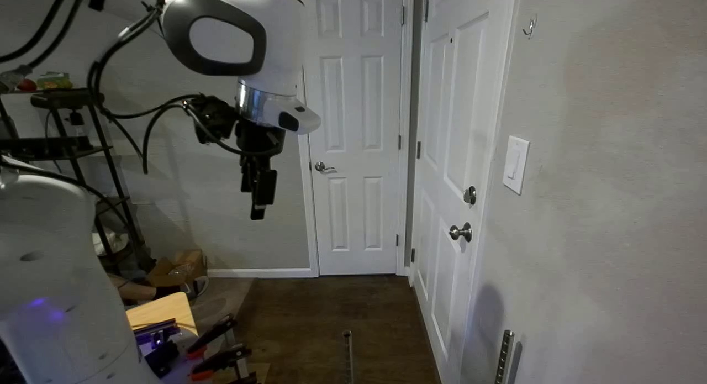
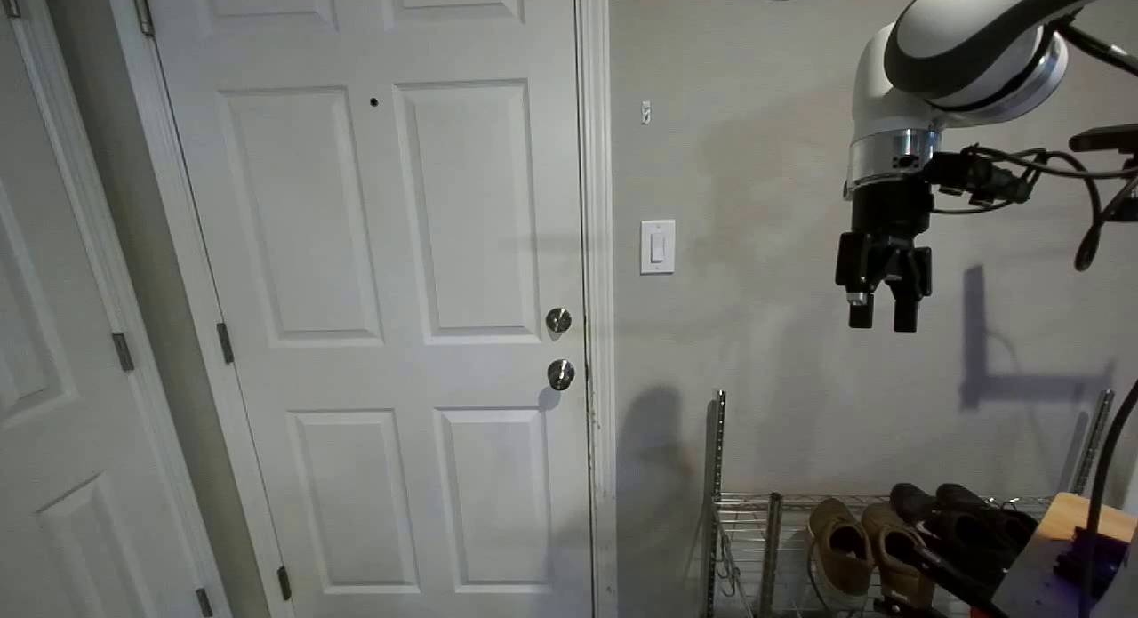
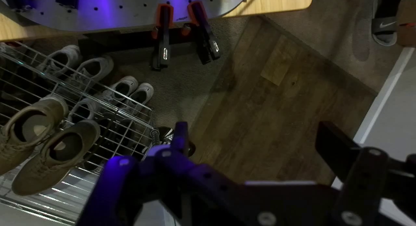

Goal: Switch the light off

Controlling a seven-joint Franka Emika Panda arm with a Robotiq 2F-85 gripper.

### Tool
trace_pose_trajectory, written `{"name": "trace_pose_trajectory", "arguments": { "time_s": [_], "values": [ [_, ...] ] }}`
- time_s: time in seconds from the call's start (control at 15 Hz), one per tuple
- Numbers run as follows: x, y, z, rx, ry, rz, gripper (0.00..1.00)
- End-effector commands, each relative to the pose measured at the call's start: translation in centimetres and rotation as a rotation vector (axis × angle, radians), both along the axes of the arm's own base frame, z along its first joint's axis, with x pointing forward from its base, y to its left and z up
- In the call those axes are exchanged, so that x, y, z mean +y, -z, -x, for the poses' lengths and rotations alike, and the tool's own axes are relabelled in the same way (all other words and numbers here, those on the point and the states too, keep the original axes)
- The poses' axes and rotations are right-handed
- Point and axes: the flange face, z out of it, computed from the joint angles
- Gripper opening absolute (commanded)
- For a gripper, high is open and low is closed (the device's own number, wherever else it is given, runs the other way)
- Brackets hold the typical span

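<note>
The light switch is a small white upright wall plate with a narrow rocker. In an exterior view the light switch [image 1: 516,164] is on the right wall, beside the door frame. It also shows in an exterior view [image 2: 658,247], right of the door frame, below a small hook. No lamp is in view. My gripper [image 2: 883,314] points straight down, open and empty, well to the right of the switch and apart from it. The gripper [image 1: 258,204] also hangs in mid-air in an exterior view. In the wrist view the fingers [image 3: 252,131] are wide apart over floor. The switch is out of the wrist view.
A white door [image 2: 400,369] with a metal knob [image 2: 561,374] and deadbolt stands beside the switch. A wire shoe rack [image 3: 107,102] with metal posts stands below by the wall, holding shoes [image 2: 840,547]. Clamps [image 3: 164,34] stick out from the robot's table [image 3: 276,3].
</note>
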Motion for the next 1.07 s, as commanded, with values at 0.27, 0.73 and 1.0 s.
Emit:
{"name": "trace_pose_trajectory", "arguments": {
  "time_s": [0.27, 0.73, 1.0],
  "values": [
    [0.2, -0.1, 0.6, -0.021, 0.008, 0.03, 1.0],
    [1.2, 1.8, 1.4, 0.028, -0.074, -0.011, 0.67],
    [0.8, 4.1, -2.5, -0.057, -0.137, 0.012, 0.39]
  ]
}}
